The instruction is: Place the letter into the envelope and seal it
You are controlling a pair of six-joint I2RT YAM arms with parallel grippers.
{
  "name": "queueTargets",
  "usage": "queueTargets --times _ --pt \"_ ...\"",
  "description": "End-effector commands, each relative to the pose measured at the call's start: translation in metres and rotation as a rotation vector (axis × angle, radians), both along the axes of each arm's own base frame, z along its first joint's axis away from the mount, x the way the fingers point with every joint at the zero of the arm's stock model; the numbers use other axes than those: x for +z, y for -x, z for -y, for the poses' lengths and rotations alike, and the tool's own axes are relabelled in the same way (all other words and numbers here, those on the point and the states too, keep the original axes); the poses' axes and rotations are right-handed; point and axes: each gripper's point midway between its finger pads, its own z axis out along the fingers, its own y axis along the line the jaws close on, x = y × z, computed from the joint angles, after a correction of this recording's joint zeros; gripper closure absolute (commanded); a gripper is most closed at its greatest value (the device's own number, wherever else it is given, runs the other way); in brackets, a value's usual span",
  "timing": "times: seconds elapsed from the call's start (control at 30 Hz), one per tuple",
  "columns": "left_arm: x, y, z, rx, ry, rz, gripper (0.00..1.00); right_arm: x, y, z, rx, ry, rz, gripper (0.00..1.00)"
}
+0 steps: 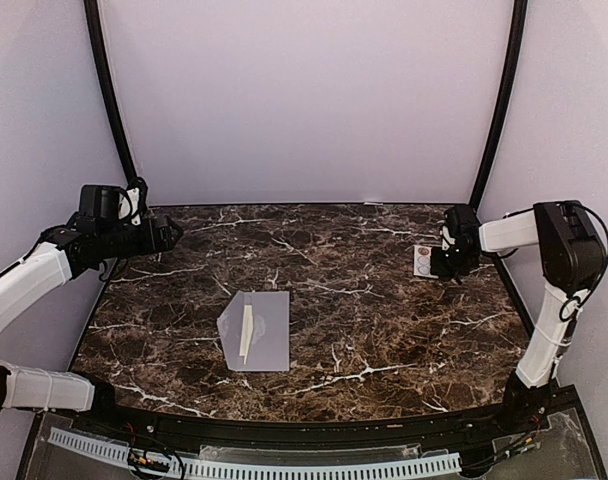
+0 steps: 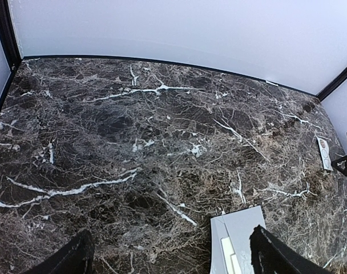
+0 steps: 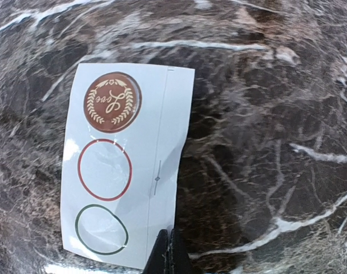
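Dark marble counter (image 1: 384, 330): right jaws together at the sticker sheet's (image 3: 128, 165) edge; envelope (image 1: 256, 330) well leftward, nearer the wide-apart left jaws.

The only lettering is on the sticker sheet (image 3: 162, 171): its round brown sticker (image 3: 112, 102) carries one cream word in looping script, lying upside down in the right wrist view, seemingly "Love", ringed by a laurel wreath; from the top view it is too small to read

Envelope (image 2: 242, 224) cut off by bottom edge; sticker sheet (image 3: 165, 131) partly behind right tool (image 3: 166, 252).
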Motion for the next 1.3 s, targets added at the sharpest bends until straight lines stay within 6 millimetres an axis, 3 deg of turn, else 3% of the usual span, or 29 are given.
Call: queueTargets --times 0.0,0.33,0.47,0.5,0.6,0.67,0.83,1.0,1.27 --pt "-0.001 0.001 0.002 -0.015 0.011 0.008 0.07 -0.028 0.042 -0.048 0.192 -0.072 -0.146 1.00" --pt "-0.002 0.005 0.018 -0.098 0.071 0.017 0.08 -0.027 0.111 -0.147 0.501 -0.081 -0.223 1.00" --pt "-0.001 0.006 0.021 -0.112 0.081 0.024 0.08 0.005 0.117 -0.163 0.476 -0.156 -0.151 1.00" --pt "-0.001 0.005 0.021 -0.113 0.080 0.025 0.08 0.016 0.114 -0.161 0.460 -0.153 -0.119 1.00" --pt "-0.001 0.006 0.021 -0.115 0.082 0.025 0.08 0.048 0.097 -0.147 0.397 -0.119 -0.043 0.76" --pt "-0.002 0.006 0.022 -0.116 0.082 0.024 0.08 0.057 0.085 -0.134 0.359 -0.103 -0.024 0.68" --pt "-0.003 0.006 0.021 -0.115 0.079 0.021 0.08 0.052 0.058 -0.085 0.250 -0.011 -0.020 0.46" --pt "-0.004 0.006 0.022 -0.117 0.079 0.019 0.08 0.044 0.035 -0.045 0.193 0.081 -0.020 0.32" --pt "-0.007 0.005 0.023 -0.120 0.084 0.007 0.08 0.033 0.012 -0.041 0.264 0.139 -0.025 0.19"
